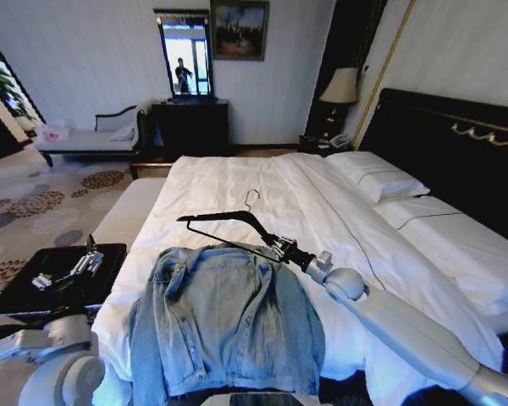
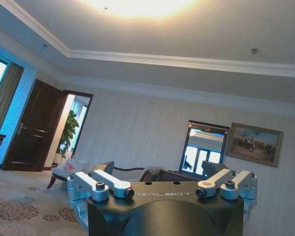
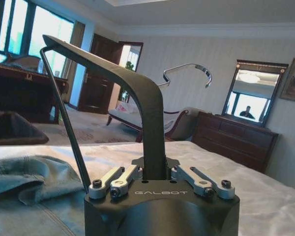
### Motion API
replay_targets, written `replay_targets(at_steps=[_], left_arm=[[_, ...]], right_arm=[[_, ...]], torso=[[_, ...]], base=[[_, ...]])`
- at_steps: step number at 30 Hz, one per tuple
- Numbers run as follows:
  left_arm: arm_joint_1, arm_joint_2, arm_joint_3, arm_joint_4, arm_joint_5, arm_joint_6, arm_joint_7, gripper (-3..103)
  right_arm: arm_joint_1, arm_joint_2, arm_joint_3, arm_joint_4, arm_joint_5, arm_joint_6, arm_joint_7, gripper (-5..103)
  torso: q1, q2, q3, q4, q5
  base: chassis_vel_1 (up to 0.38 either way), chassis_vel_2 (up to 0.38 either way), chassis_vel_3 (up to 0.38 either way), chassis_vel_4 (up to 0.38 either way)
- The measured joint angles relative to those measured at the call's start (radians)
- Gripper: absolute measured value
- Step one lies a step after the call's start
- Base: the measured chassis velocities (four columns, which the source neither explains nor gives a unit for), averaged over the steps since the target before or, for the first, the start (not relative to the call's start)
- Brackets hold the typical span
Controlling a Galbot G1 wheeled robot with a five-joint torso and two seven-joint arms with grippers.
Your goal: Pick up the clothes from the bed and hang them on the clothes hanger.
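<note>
The light blue denim clothes (image 1: 229,317) lie spread flat on the foot of the white bed (image 1: 322,211), collar toward the dresser wall. My right gripper (image 1: 279,247) hovers just beyond the collar, shut on one arm of the black clothes hanger (image 1: 224,222), whose metal hook (image 1: 251,199) points up. In the right wrist view the gripper (image 3: 153,178) clamps the clothes hanger (image 3: 137,93), with the denim (image 3: 29,184) low beside it. My left gripper (image 1: 66,272) waits open over the dark bench; in its wrist view the gripper (image 2: 164,192) holds nothing.
A dark padded bench (image 1: 25,296) stands left of the bed's foot. The black headboard (image 1: 457,144) and pillows (image 1: 381,178) are at the right. A chaise (image 1: 93,139), a dark dresser with a mirror (image 1: 190,127) and a lamp (image 1: 339,89) line the far wall.
</note>
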Motion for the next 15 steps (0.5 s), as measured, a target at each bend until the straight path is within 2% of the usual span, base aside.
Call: replay_targets(at_steps=[1,3,5,7,9,10,12,13,15], left_arm=[[0.0,0.0,0.0,0.001,0.0,0.0,0.0,100],[-0.001,0.0,0.0,0.002,0.0,0.0,0.0,100],[-0.001,0.0,0.0,0.002,0.0,0.0,0.0,100],[-0.005,-0.002,0.0,0.004,0.0,0.001,0.0,100],[-0.007,-0.003,0.001,0.005,0.001,0.0,0.0,100],[-0.009,-0.008,0.006,0.005,0.004,0.001,0.0,100],[-0.01,-0.013,0.009,0.005,0.006,0.001,0.0,100],[-0.01,-0.013,0.009,0.005,0.006,0.001,0.0,100],[-0.011,-0.015,0.008,0.006,0.006,-0.001,0.001,100]], right_arm=[[0.004,-0.001,0.006,-0.003,-0.025,-0.005,-0.001,19],[0.021,-0.019,0.036,-0.006,-0.149,-0.044,-0.023,19],[0.024,-0.025,0.041,-0.003,-0.173,-0.057,-0.029,19],[0.038,-0.066,0.06,0.021,-0.28,-0.146,-0.056,19],[0.042,-0.076,0.061,0.027,-0.304,-0.17,-0.069,19],[0.054,-0.097,0.061,0.034,-0.352,-0.222,-0.111,19],[0.069,-0.113,0.054,0.032,-0.397,-0.253,-0.164,19],[0.069,-0.113,0.054,0.032,-0.397,-0.253,-0.164,19],[0.092,-0.12,0.038,0.018,-0.436,-0.29,-0.27,19]], torso=[[0.0,0.0,0.0,0.0001,0.0003],[0.002,-0.001,0.001,0.0006,0.0],[0.002,-0.001,0.001,0.0007,0.0],[0.003,-0.001,0.001,0.0005,0.0],[0.003,-0.001,0.001,0.0003,0.0],[0.002,-0.001,0.001,0.0,0.0001],[0.002,-0.001,0.0,-0.0001,0.0],[0.002,-0.001,0.0,-0.0001,0.0],[0.001,-0.001,0.0,0.0,0.0]], base=[[0.0,0.0,0.0,0.0],[0.0,0.0,0.0,0.0],[0.0,0.0,0.0,0.0],[0.0,0.0,0.0,0.0],[0.0,0.0,0.0,0.0],[0.0,0.0,0.0,0.0],[0.0,0.0,0.0,0.0],[0.0,0.0,0.0,0.0],[0.0,0.0,0.0,0.0]])
